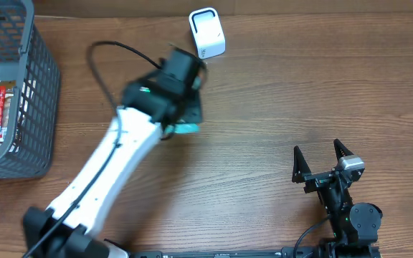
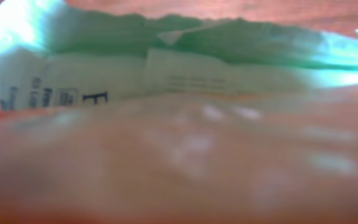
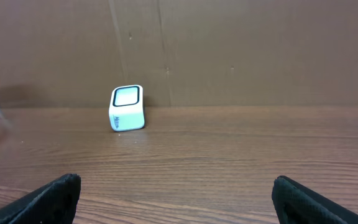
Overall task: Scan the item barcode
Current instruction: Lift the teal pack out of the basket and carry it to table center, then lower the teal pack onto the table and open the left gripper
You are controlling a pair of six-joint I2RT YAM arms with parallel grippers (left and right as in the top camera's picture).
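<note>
Holding the packet (image 1: 187, 129), left gripper (image 1: 183, 115) looks clenched on it, near the scanner (image 1: 206, 32) at roughly its 6 o'clock. Pickup looks done; barcode not yet presented to the window, print side unclear. Right gripper (image 1: 321, 163), at 4 o'clock, released, empty.

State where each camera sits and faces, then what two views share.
Overhead: above the table, looking straight down; shows left arm, right gripper, scanner, basket.
Left wrist: on the left arm, close against the packet; blurred, nothing of the robot discernible.
Right wrist: low, facing across the table toward the scanner; own fingertips in bottom corners.
Shared: scanner, in overhead and right wrist.
</note>
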